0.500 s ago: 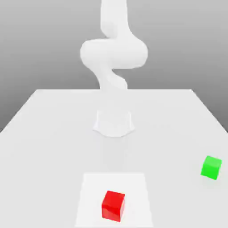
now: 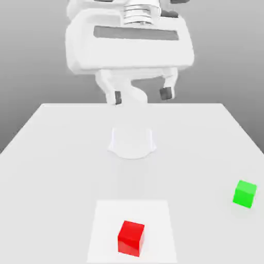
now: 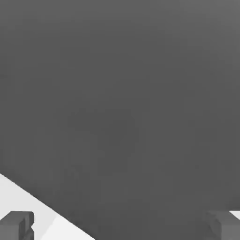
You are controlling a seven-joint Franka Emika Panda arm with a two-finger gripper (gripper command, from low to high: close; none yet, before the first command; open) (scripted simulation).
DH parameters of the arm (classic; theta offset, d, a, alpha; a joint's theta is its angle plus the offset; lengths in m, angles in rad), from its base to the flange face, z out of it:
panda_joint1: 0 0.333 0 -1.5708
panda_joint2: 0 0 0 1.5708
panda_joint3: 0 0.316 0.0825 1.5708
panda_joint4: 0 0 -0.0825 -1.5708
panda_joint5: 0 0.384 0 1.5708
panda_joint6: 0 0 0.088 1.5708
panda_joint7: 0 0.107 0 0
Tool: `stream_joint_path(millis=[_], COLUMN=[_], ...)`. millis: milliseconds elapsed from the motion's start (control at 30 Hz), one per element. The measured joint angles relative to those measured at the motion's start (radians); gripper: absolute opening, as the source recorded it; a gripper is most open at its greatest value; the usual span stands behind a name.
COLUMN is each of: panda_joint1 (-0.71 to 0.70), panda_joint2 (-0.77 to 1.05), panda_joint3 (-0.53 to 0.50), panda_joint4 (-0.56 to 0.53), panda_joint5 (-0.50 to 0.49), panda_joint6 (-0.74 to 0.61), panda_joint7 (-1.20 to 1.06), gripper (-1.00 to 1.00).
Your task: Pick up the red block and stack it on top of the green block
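Hand (image 2: 142,95) hangs high with fingers spread wide, holding nothing. Red block (image 2: 131,238) sits on the bench (image 2: 56,149) well below and nearer the camera; green block (image 2: 245,193) well apart. Risk: a misaligned descent could clip and shove the red block.

This place is a simulated test scene, not a real room. A flat, plain white table (image 2: 62,154) stands before an empty grey background that fades from dark to light, without walls, furniture or windows. All surfaces are smooth and have no texture. On the table lie only a small bright red cube (image 2: 131,238) and a small bright green cube (image 2: 244,193), both of simple matte colour, and a flat white square under the red cube. A white robot arm (image 2: 130,44) rises from the back half of the table.
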Motion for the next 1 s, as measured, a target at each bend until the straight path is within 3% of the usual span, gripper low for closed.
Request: stream_joint_path(millis=[300, 500, 667, 700, 900, 1000], panda_joint1=[0.045, 0.029, -0.03, -0.045, -0.052, -0.026], panda_joint2=[0.265, 0.427, 0.599, 0.627, 0.641, 0.575], panda_joint3=[-0.034, -0.026, 0.05, 0.069, 0.078, 0.042], panda_joint4=[-0.066, -0.111, -0.091, -0.087, -0.085, -0.096], panda_joint5=[0.056, 0.012, 0.097, 0.113, 0.122, 0.076], panda_joint6=[0.108, 0.187, 0.32, 0.342, 0.351, 0.299], panda_joint7=[-0.39, -0.588, -0.686, -0.699, -0.706, -0.672], gripper=[0.0, 0.0, 0.0, -1.0, -1.0, -1.0])
